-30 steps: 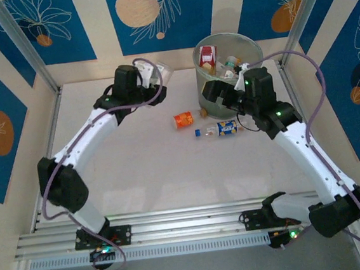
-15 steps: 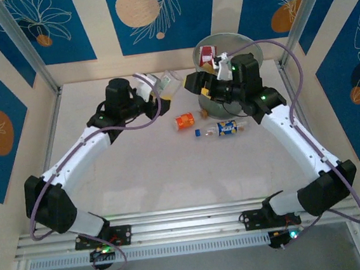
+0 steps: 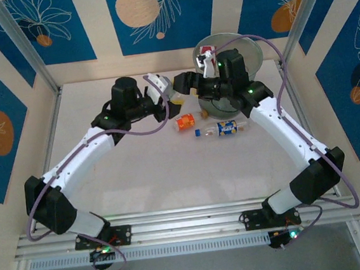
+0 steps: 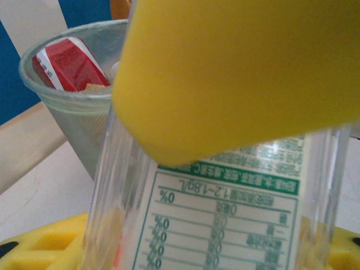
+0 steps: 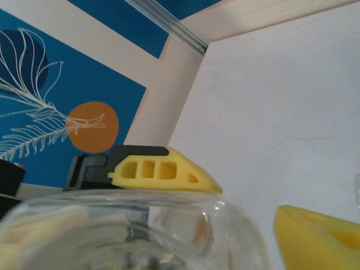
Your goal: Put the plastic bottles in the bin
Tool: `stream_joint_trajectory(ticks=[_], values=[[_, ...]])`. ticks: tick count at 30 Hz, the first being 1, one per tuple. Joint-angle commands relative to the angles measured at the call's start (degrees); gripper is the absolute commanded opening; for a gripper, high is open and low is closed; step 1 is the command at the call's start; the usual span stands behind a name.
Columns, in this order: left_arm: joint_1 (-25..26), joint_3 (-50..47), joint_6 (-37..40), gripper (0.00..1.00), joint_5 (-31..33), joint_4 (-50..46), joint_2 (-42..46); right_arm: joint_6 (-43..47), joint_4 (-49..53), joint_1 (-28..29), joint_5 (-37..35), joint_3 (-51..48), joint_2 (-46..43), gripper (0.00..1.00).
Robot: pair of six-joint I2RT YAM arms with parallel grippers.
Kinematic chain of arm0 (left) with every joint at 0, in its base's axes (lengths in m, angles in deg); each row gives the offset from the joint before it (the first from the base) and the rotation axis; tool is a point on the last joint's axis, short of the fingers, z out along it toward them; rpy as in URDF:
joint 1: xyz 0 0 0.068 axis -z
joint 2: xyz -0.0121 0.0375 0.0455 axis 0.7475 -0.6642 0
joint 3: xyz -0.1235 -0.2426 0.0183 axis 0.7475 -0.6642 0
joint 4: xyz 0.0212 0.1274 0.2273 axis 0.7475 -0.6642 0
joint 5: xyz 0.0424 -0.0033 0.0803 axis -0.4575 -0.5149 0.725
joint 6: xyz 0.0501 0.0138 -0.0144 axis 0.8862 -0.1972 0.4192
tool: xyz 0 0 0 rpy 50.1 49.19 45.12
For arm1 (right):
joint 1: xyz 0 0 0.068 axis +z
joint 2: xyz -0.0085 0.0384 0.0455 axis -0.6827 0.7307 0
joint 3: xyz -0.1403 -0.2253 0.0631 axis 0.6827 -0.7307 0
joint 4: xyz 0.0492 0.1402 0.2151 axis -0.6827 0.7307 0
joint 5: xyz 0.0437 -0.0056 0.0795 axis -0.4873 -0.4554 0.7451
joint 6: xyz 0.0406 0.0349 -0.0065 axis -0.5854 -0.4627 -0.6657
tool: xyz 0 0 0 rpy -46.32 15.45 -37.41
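Note:
A clear plastic bottle (image 4: 225, 214) with a white and green label sits crosswise in my left gripper (image 4: 214, 185), which is shut on it. From above, that bottle (image 3: 173, 95) hangs over the table left of the bin (image 3: 249, 55), between my left gripper (image 3: 162, 97) and my right gripper (image 3: 181, 84). In the right wrist view its clear end (image 5: 140, 236) lies between the open right fingers (image 5: 315, 236), with a left finger (image 5: 163, 169) on top. An orange-labelled bottle (image 3: 184, 120) and a blue-labelled bottle (image 3: 225, 128) lie on the table. The bin (image 4: 67, 112) holds a red carton (image 4: 67, 64).
The right arm's wrist (image 3: 228, 73) hangs in front of the bin's mouth. Metal frame posts (image 3: 28, 50) stand at the table's back corners, and patterned blue walls close it in. Bare tabletop (image 3: 171, 174) lies between the arms and the near rail.
My right gripper swung left from the bin to the bottle in my left gripper, and its jaws have narrowed. The left gripper carried the bottle right, toward it.

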Motion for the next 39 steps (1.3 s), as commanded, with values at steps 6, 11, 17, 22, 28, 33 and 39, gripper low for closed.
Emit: stream_joint_trajectory(ticks=[6, 11, 17, 22, 28, 33, 39], values=[[0.6, 2.0, 0.6, 0.80, -1.0, 1.6, 1.3, -1.4, -3.9, -0.9, -1.4, -2.6, -1.2, 0.55], [0.7, 0.9, -0.7, 0.99, 3.6, 2.7, 4.5, -3.6, -7.0, -2.9, -5.3, -5.2, -4.1, 0.46], [0.7, -3.5, -1.9, 0.99, 13.5, 4.4, 12.4, -4.2, -11.4, -5.5, -16.2, -8.5, -9.8, 0.44], [0.7, -7.2, -3.0, 1.00, 20.5, 3.8, 17.3, -3.1, -19.2, -6.4, -27.2, -13.4, -15.1, 0.44], [0.7, -9.3, -4.0, 0.99, 22.5, 3.4, 19.4, -0.3, -26.9, -6.5, -41.2, -18.4, -18.7, 0.42], [0.7, -9.4, -4.5, 1.00, 23.3, 2.3, 19.5, 3.4, -30.5, -6.5, -50.5, -19.7, -18.6, 0.39], [0.7, -10.2, -4.9, 1.00, 23.8, 1.9, 18.9, 4.6, -35.3, -7.1, -58.5, -21.1, -15.9, 0.37]])
